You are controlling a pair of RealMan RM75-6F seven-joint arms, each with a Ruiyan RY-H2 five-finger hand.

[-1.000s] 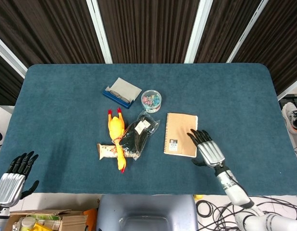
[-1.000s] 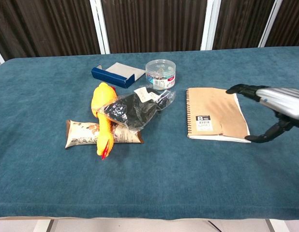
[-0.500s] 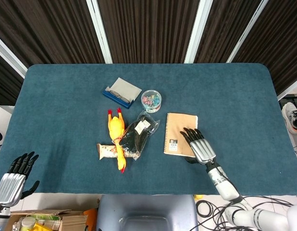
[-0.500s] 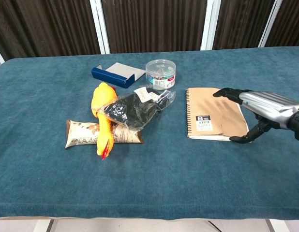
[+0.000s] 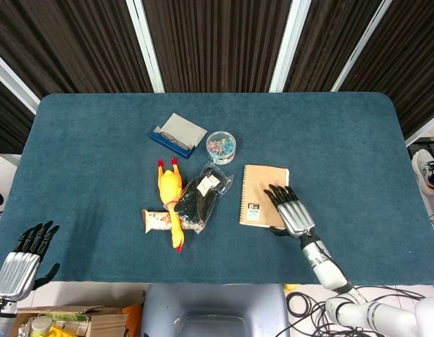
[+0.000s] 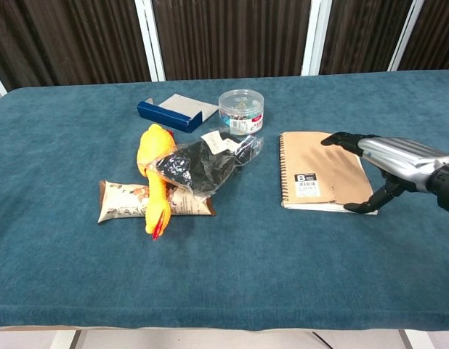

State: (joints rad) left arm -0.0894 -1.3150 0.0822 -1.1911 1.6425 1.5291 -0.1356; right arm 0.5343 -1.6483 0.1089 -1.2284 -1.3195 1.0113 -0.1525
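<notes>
Brown notebook [image 5: 264,205] lies flat on the blue table [image 5: 97,154], right of centre, its spiral edge toward the black bag [image 5: 201,196]. Right hand [image 5: 293,213] hovers over the notebook's right edge, fingers [image 6: 341,139] spread and extended, thumb reaching down at the near corner; contact cannot be confirmed. Left hand [image 5: 20,260] hangs off the near-left table corner, fingers apart, holding nothing. Rubber chicken [image 5: 171,200], snack bar [image 5: 156,221], round clip tub [image 5: 220,146] and blue box [image 5: 177,135] lie nearby.

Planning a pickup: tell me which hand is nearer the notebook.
Right. The right hand hovers open over the notebook at its right edge; the left hand sits far off at the table's front left corner.
</notes>
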